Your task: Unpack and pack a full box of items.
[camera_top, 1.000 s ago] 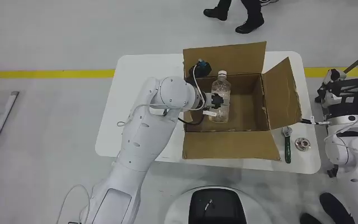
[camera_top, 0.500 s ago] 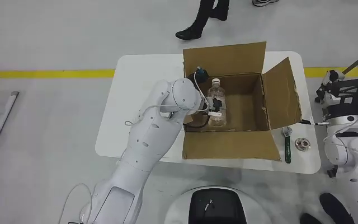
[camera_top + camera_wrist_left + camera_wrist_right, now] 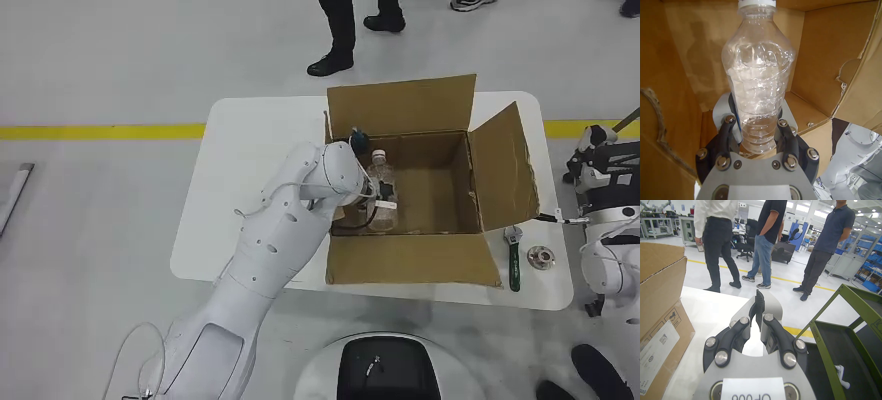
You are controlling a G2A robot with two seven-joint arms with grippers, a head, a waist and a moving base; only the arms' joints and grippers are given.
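The white worktop carries an open cardboard box, which has a white label with a square code on its outer wall. Inside, near the box's left wall, the left end effector grips a clear, white-capped water bottle low on its body, possibly clear of the box floor. The right end effector is pinched closed and empty, beside a green cart. A green-handled wrench lies beside the box.
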